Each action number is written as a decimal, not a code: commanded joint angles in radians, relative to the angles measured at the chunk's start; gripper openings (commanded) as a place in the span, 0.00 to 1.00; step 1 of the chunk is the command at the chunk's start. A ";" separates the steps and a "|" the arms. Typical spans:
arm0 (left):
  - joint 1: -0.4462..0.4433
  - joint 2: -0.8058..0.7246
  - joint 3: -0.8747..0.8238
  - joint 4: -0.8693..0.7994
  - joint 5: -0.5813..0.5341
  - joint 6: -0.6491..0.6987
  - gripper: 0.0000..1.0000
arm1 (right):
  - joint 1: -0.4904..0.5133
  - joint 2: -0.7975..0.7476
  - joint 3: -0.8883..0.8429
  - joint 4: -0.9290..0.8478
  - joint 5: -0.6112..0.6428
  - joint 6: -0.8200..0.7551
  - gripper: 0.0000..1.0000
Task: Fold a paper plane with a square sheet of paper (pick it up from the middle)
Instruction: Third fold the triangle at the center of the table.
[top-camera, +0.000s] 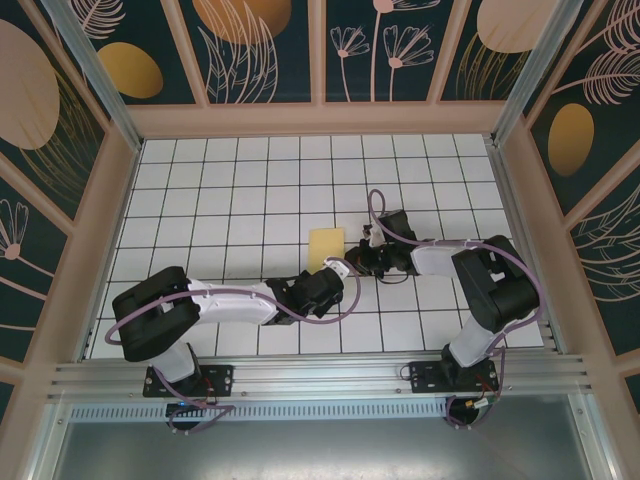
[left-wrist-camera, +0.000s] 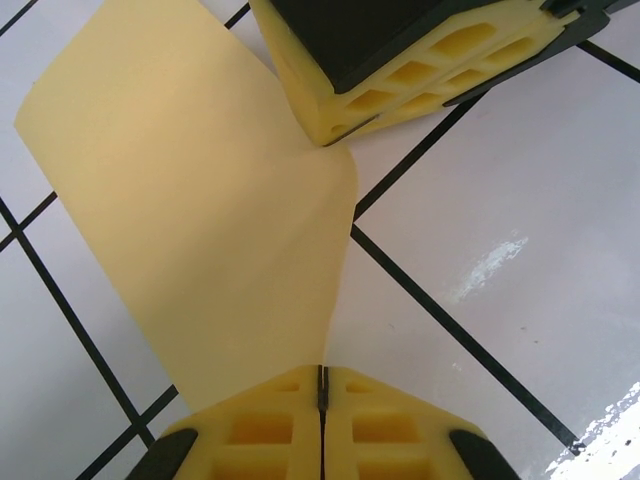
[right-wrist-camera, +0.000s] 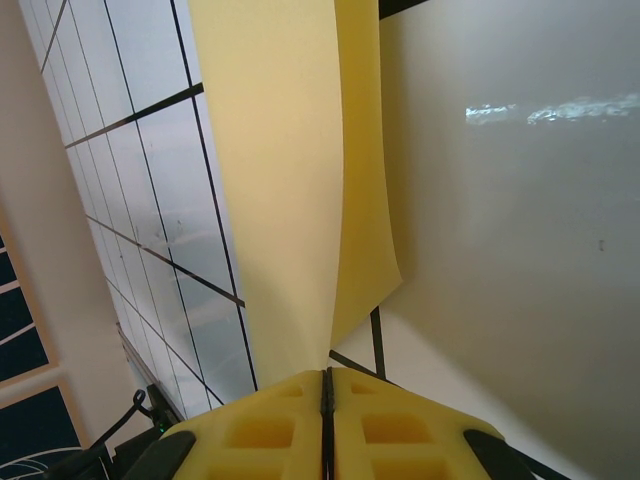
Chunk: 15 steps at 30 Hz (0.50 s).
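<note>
**A:** Where is the yellow sheet of paper (top-camera: 327, 244)?

**B:** Near the middle of the white gridded table (top-camera: 230, 190), a little right of centre in the top view. It sits just beyond the tips of both arms. From above it reads as a small plain rectangle.

**A:** What is the left gripper (left-wrist-camera: 322, 392) doing?

**B:** Its yellow pads are pressed flat together with no gap. The near corner of the sheet runs straight into the seam between them, so it is pinching the paper there.

**A:** And the right gripper (right-wrist-camera: 326, 392)?

**B:** Closed too, pads tight against each other, with the paper rising out of the seam. In its wrist view the sheet looks doubled, two layers bending away from the pads. In the left wrist view the right gripper's fingers (left-wrist-camera: 400, 80) meet the far end of that same paper edge.

**A:** So each claw holds one end of an edge?

**B:** Yes, and the sheet curves between them. From there it fans out to the left over the black grid lines. I cannot tell whether its far side touches the tiles.
</note>
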<state>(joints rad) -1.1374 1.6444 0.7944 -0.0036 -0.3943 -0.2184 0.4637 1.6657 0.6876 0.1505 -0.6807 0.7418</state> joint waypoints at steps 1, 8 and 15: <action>-0.001 -0.008 0.005 0.014 -0.006 -0.001 0.02 | -0.004 0.008 0.025 -0.015 0.000 -0.007 0.11; -0.002 -0.003 0.012 0.023 -0.006 -0.007 0.00 | -0.005 0.005 0.029 -0.019 0.001 -0.012 0.12; 0.002 -0.021 -0.003 0.052 0.050 -0.007 0.00 | -0.006 -0.020 0.029 -0.042 0.019 -0.025 0.18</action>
<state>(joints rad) -1.1374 1.6444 0.7944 0.0105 -0.3756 -0.2207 0.4633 1.6653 0.6899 0.1413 -0.6762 0.7380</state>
